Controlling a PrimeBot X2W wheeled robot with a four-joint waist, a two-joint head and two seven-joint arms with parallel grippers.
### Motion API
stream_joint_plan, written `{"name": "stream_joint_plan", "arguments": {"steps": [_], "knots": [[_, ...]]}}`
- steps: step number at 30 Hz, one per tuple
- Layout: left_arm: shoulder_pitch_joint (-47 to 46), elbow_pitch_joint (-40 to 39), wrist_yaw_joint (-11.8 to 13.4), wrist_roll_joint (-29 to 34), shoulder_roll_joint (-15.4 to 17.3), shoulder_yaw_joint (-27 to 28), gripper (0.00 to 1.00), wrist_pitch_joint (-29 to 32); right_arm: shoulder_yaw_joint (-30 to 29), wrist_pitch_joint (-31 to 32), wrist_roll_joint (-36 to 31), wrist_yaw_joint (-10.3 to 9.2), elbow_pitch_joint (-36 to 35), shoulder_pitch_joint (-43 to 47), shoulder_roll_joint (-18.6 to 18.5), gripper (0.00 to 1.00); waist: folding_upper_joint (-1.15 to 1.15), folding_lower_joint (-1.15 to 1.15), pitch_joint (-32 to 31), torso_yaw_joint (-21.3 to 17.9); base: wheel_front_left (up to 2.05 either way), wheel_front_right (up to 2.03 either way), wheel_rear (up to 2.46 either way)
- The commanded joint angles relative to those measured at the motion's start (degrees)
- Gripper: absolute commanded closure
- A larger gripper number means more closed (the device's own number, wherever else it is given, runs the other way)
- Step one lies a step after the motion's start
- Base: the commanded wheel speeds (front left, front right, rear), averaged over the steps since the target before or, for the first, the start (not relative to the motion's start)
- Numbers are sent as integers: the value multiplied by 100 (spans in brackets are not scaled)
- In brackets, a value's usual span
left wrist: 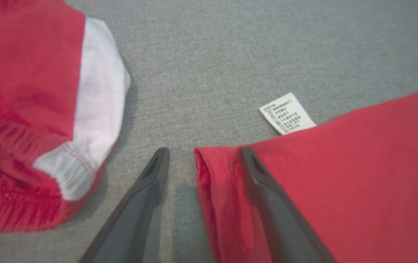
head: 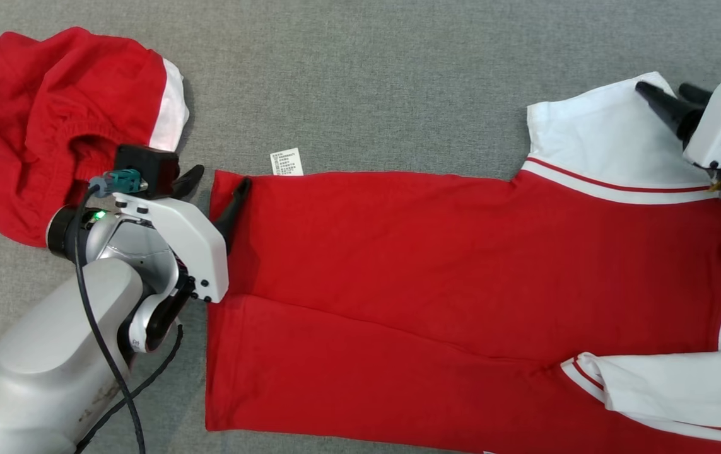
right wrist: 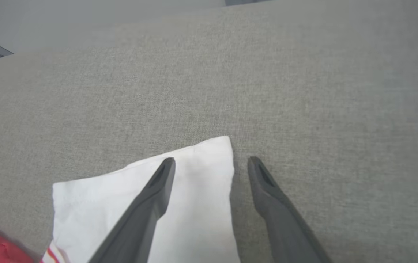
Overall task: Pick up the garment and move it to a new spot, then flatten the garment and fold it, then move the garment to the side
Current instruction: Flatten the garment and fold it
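The red shirt (head: pixel 461 252) lies flat on the grey cloth-covered desk (head: pixel 366 75). Its long axis runs from one hand to the other: the hem end is at the left hand (head: pixel 221 178), and the shoulder end with the white sleeve (head: pixel 593 132) is at the right hand (head: pixel 662 87).

Both hands are released, fingers spread, and neither grasps anything. The left wrist view shows the left hand (left wrist: pixel 204 151) straddling the hem's far corner. One finger rests over the red cloth and the other stands off it above bare desk, with the rolled edge between them. A white care label (left wrist: pixel 286 113) pokes out just beyond that finger. The right hand (right wrist: pixel 211 160) straddles the outer corner of the sleeve (right wrist: pixel 194 204) the same way, one finger over white cloth and one beside it.

Each hand sits at its own end of the shirt's far edge, so neither has to reach across. A fold probably comes next, and it turns on each hand closing on the corner between its fingers. The left corner is doubled over and may slip.

A crumpled pair of red shorts (head: pixel 51 113) lies just outside the left hand, apart from the shirt.
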Motion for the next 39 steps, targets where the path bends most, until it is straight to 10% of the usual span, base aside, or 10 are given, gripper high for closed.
{"name": "stream_joint_plan", "arguments": {"steps": [1, 6, 9, 11, 13, 39], "knots": [[-90, 45, -43, 30, -52, -59, 0, 23, 47, 35, 100, 12, 128, -89, -14, 0, 0, 0, 21, 28, 0, 0, 0], [-110, 73, -93, 25, -75, -96, 0, 55, 261, 8, 317, 12, 384, -101, 38, 0, 0, 0, 29, 50, 0, 0, 0], [-127, 104, -118, 13, -79, -116, 0, 86, 444, 2, 456, 12, 392, -131, 39, 73, 0, 0, 29, 41, 0, 0, 0], [-139, 133, -129, 14, -87, -124, 63, 82, 574, -35, 554, 12, 365, -139, 3, 100, 0, 0, 20, 37, 0, 0, 0], [-141, 168, -142, 17, -95, -138, 100, 76, 677, -99, 625, 12, 363, -147, -57, 100, 0, 0, 1, 34, 0, 0, 0], [703, -259, -95, -331, 475, 15, 100, -167, 1698, -915, 1961, 12, -281, 376, -409, 100, 0, 0, -982, -404, 0, 0, 0]]}}
